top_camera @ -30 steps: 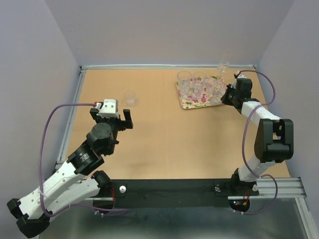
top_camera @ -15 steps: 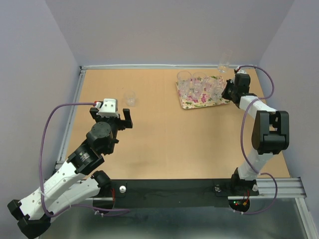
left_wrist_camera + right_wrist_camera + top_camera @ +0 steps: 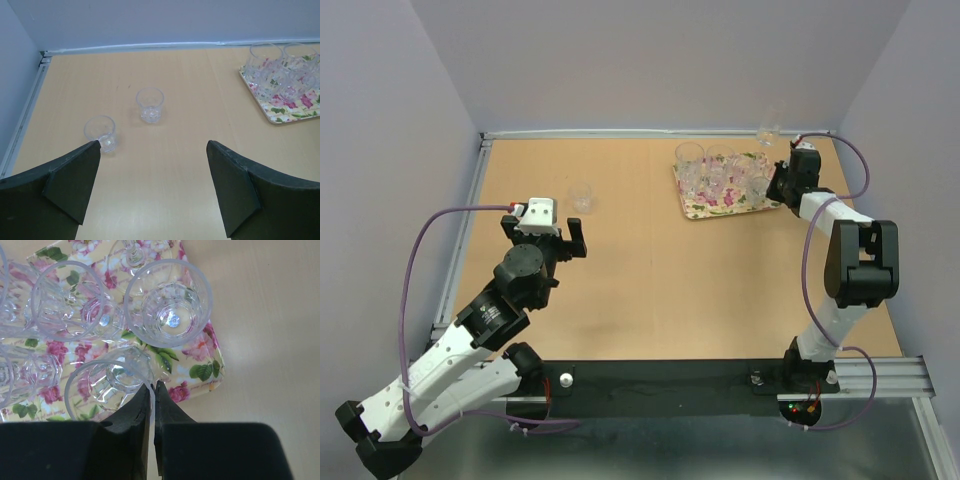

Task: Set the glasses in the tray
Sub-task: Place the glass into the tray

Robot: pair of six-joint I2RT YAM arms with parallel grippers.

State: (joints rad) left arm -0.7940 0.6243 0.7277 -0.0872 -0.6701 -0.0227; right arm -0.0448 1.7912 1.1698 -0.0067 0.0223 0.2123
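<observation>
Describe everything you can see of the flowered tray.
The tray is a flat rectangle with rounded corners and a low rim, cream printed with pink flowers and green leaves. It lies flat on the table at the far right, slightly skewed to the table's edges. Clear glasses stand crowded on it. The right tool is over one corner, pinching the rim of a tumbler there.

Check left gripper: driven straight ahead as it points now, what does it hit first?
Depth is unclear, so I can't tell what it would hit first. One tumbler is standing nearly centred ahead of the left gripper, but whether the gripper would meet it or pass above it isn't clear; the other tumbler sits left of that line.
</observation>
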